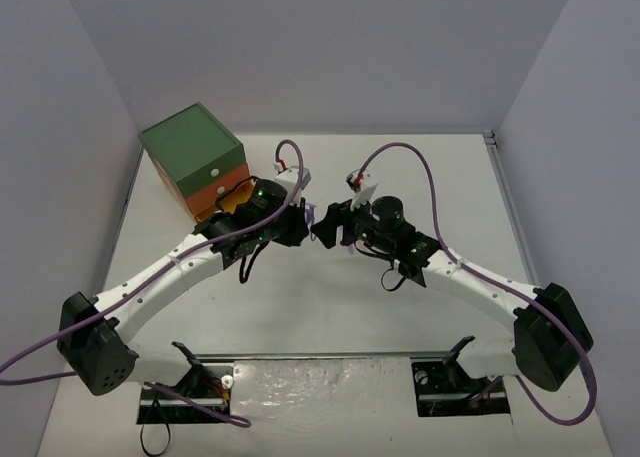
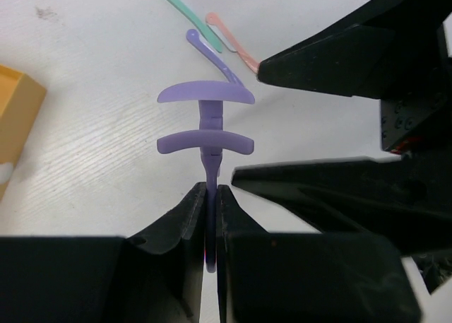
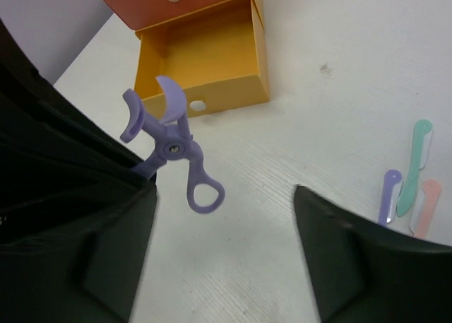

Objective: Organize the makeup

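Left claw (image 2: 210, 196) nips the purple curler (image 2: 205, 118) lengthwise — right claw (image 3: 226, 259) gapes, seemingly empty — yellow drawer (image 3: 212, 97) lies far-left.

left claw (image 2: 210, 192): pinched closed | right claw (image 3: 226, 192): fingers spread wide | arms (image 1: 180, 267): angled inward, claws seemingly close

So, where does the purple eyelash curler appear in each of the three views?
Top external: the purple eyelash curler is a tiny speck near the picture's centre.
Left wrist: it is in the centre, its handle clamped in the jaws of the left gripper.
Right wrist: it is upper left of centre, tilted.
Shared landmark: the open yellow drawer, seen at the left edge of the left wrist view and upper left from above.
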`<control>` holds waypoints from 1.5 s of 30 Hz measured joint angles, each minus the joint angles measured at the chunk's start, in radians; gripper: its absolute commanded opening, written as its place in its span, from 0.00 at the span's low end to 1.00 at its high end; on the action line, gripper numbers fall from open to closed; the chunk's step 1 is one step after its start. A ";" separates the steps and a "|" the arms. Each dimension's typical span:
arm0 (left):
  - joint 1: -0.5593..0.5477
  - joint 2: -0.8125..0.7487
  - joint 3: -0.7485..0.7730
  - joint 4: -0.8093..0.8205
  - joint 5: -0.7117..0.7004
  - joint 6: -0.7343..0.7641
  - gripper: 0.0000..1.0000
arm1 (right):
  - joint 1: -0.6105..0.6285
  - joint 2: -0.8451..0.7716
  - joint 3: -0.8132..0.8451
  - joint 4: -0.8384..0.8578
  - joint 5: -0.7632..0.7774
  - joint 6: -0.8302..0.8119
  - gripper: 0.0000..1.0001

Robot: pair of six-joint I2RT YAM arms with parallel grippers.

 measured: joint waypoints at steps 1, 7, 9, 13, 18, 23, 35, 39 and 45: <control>0.004 0.002 0.000 -0.005 -0.014 0.006 0.00 | 0.000 -0.006 0.000 -0.010 0.009 -0.008 0.95; 0.077 0.055 0.037 -0.095 -0.177 0.084 0.00 | -0.014 -0.087 0.000 -0.105 0.112 -0.040 1.00; 0.104 0.105 0.083 -0.135 -0.244 0.116 0.00 | -0.030 -0.112 0.000 -0.141 0.159 -0.051 1.00; 0.161 0.216 0.166 -0.171 -0.365 0.175 0.00 | -0.080 -0.140 -0.012 -0.195 0.227 -0.059 1.00; 0.234 0.389 0.268 -0.221 -0.500 0.231 0.00 | -0.153 -0.153 -0.056 -0.244 0.248 -0.059 1.00; 0.284 0.545 0.358 -0.266 -0.592 0.268 0.11 | -0.168 -0.155 -0.071 -0.285 0.262 -0.067 1.00; 0.302 0.623 0.446 -0.311 -0.622 0.285 0.67 | -0.169 -0.141 -0.071 -0.313 0.272 -0.081 0.99; 0.292 0.563 0.450 -0.322 -0.561 0.253 0.70 | -0.169 -0.131 -0.071 -0.328 0.276 -0.079 0.99; 0.188 0.421 0.449 -0.311 -0.446 0.128 0.73 | -0.174 -0.148 -0.073 -0.342 0.288 -0.066 0.97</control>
